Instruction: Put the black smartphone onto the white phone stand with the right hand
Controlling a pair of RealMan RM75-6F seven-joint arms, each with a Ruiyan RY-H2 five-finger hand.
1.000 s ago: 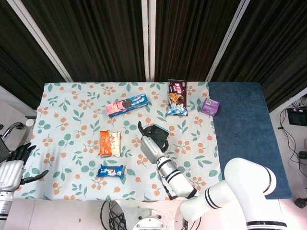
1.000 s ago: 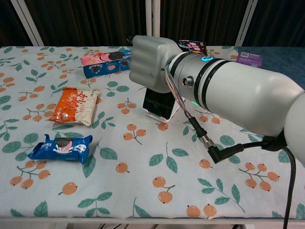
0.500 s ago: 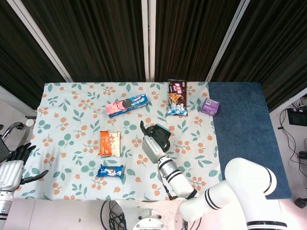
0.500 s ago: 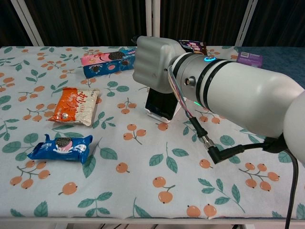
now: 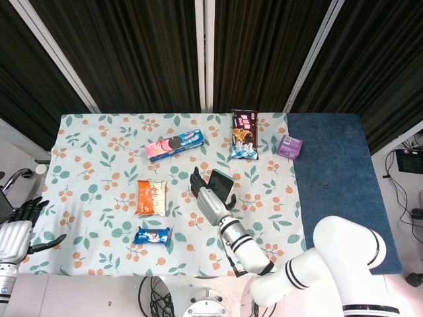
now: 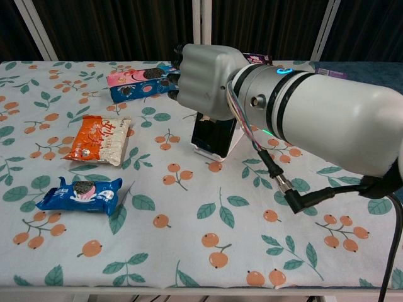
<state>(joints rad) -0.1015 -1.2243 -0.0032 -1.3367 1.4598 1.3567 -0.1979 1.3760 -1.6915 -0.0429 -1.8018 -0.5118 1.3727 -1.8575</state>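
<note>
So the black smartphone (image 6: 214,136) is sitting propped on the white phone stand (image 6: 217,153) just right of centre in the chest view, leaning back with its bottom edge in the lip; in the head view it's the dark slab mid-table, tilted. A second ago my right hand (image 5: 206,197) was wrapped over the top of it; half a second ago it was lifting off; now my fingers (image 5: 197,183) are spread and pointing up-frame, holding nothing, just to the left of the phone and clear of it as far as I can tell. The phone hasn't budged between frames, which I read as the stand carrying it on its own; so the placing looks basically done and what's left is backing the arm out without clipping the top edge.

My left hand (image 5: 16,232) is parked at the lower left corner of the head view, off the cloth, fingers loosely apart and empty.

Around it: an orange snack bag (image 6: 99,140) centre-left; a blue cookie pack (image 6: 80,195) lower left; a pink cookie box (image 6: 135,82) up top; a small purple box (image 5: 289,146) at the edge of the blue strip at upper right.
</note>
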